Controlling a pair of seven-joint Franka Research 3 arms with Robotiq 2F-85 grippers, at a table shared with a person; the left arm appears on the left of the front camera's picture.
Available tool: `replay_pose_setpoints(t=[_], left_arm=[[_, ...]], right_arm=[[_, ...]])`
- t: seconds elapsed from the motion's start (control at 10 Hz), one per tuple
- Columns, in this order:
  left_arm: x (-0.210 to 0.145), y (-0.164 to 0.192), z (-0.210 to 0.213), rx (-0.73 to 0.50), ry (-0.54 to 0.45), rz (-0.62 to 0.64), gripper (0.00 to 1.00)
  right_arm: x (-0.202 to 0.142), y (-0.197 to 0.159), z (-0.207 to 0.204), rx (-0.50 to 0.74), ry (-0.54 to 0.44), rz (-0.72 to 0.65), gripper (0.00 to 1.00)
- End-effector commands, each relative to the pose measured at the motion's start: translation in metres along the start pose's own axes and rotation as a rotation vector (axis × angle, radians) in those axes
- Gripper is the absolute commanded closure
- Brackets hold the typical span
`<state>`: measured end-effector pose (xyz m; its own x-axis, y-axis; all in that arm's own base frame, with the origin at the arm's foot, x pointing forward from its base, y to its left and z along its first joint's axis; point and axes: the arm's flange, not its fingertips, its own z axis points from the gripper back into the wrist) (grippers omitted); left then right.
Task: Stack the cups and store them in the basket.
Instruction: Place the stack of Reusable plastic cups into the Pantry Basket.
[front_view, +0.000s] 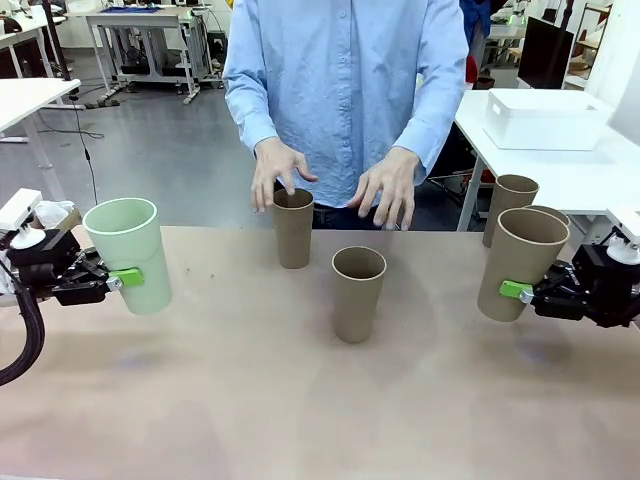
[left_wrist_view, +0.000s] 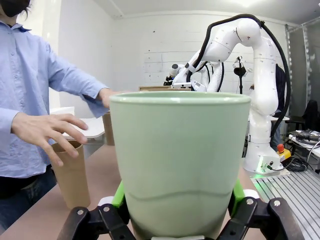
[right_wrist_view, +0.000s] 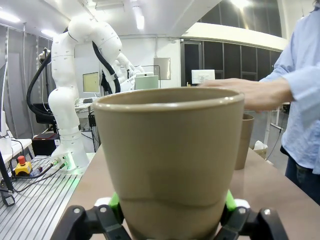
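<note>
Mint cup (front_view: 128, 252) sits clamped in left gripper (front_view: 133, 277) at nine o'clock; right gripper (front_view: 511, 289) clasps tan cup (front_view: 520, 262) at three.

We get bright, even light from ceiling strips (right_wrist_view: 139, 17), which blow out to white glare in the right wrist view. Shadows on the table (front_view: 300, 410) are faint and soft-edged. The front view is sharp. Close to the lenses, the mint green cup (left_wrist_view: 180, 165) and the tan cup (right_wrist_view: 170, 160) look crisp, the person's hand (right_wrist_view: 250, 92) looks soft, and straight lines bow near the wrist views' edges

The tan cups (front_view: 358, 295) look matt, the basket (front_view: 545, 125) plastic.
</note>
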<state>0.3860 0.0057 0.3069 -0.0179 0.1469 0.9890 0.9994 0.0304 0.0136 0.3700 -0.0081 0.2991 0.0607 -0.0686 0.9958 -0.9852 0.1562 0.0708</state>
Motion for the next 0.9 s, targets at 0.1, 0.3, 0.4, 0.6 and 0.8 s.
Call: replay_pose_setpoints(t=[0.1, 0.3, 0.4, 0.6, 0.8], left_arm=[[0.0013, 0.0005, -0.0003, 0.011, -0.006, -0.006, 0.13], [0.0013, 0.0005, -0.0003, 0.011, -0.006, -0.006, 0.13], [0.0013, 0.0005, -0.0003, 0.011, -0.006, -0.006, 0.13], [0.0013, 0.0005, -0.0003, 0.011, -0.006, -0.006, 0.13], [0.0013, 0.0005, -0.0003, 0.011, -0.006, -0.006, 0.13]], right_arm=[[0.002, -0.0005, -0.0002, -0.001, 0.001, 0.009, 0.16], [0.002, -0.0005, -0.0002, -0.001, 0.001, 0.009, 0.16], [0.002, -0.0005, -0.0002, -0.001, 0.001, 0.009, 0.16], [0.002, -0.0005, -0.0002, -0.001, 0.001, 0.009, 0.16], [0.002, -0.0005, -0.0002, -0.001, 0.001, 0.009, 0.16]])
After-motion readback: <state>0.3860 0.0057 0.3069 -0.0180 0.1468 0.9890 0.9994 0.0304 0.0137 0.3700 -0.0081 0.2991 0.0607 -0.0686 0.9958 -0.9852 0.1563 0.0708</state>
